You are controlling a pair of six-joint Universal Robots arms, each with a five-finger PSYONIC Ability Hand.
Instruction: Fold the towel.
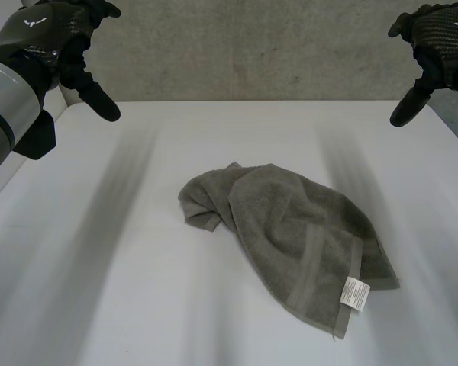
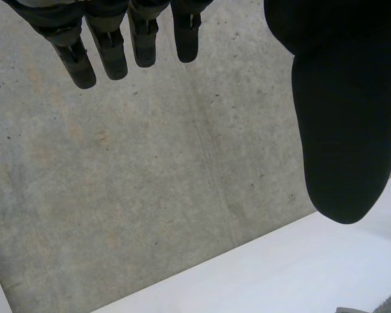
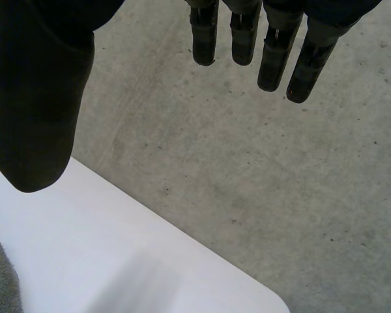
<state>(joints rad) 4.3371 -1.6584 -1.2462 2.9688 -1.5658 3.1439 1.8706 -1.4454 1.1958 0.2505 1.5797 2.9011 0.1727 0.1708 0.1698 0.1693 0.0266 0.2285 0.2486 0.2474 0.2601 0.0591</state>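
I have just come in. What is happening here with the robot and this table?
A grey-green towel lies rumpled on the white table, partly doubled over itself, with its white label at the near corner. Neither hand touches it: the left hand and the right hand hang above the table's far side, one at each side, fingers relaxed and holding nothing. The folding is not yet begun.

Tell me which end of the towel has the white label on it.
The flat, banded near end of the towel, on the robot's right, where the label lies; the bunched far end shows none.
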